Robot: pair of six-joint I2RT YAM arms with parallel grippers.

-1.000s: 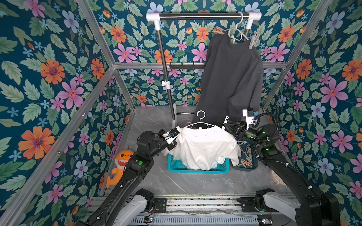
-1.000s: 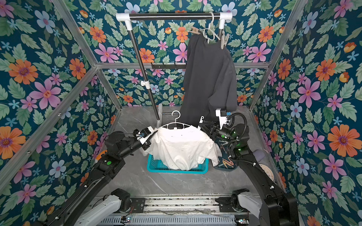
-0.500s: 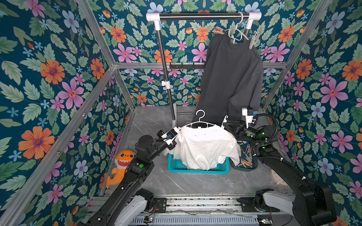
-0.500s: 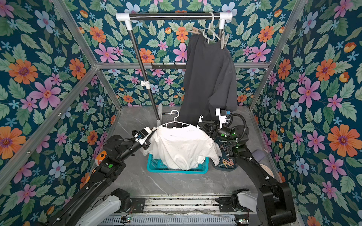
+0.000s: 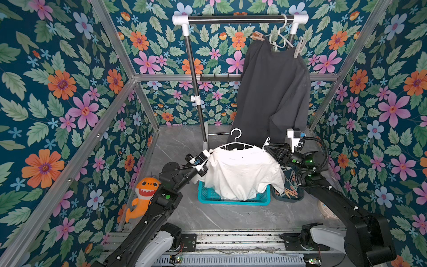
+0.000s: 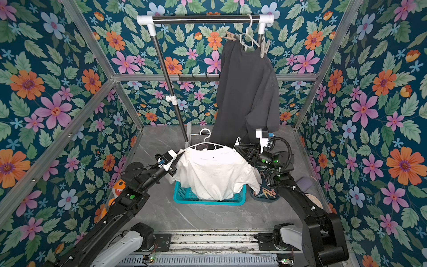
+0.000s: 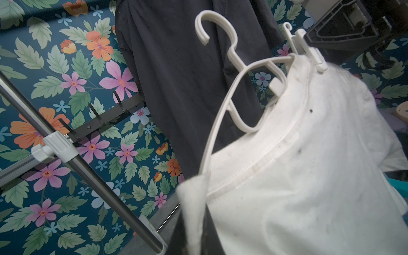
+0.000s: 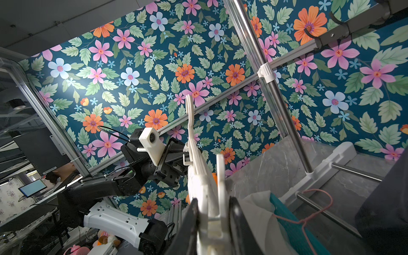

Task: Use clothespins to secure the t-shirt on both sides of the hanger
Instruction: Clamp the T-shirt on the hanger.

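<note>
Left gripper [image 5: 208,154] is shut on one shoulder of the floppy white cloth t-shirt [image 5: 242,171] on its thin white plastic hanger [image 7: 233,44]. Right gripper [image 5: 265,148] pinches a small white plastic clothespin [image 7: 313,55] at the other shoulder. It looks light and slippery, so squeeze its tail.

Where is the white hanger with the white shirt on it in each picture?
In a top view: white hanger in the middle, hook above the white shirt.
In a top view: the same spot, in the middle.
Left wrist: big and close, hook near the upper edge.
Right wrist: thin, seen edge-on, near the centre.
Shared landmark: the white clamp on the rack pole.
</note>
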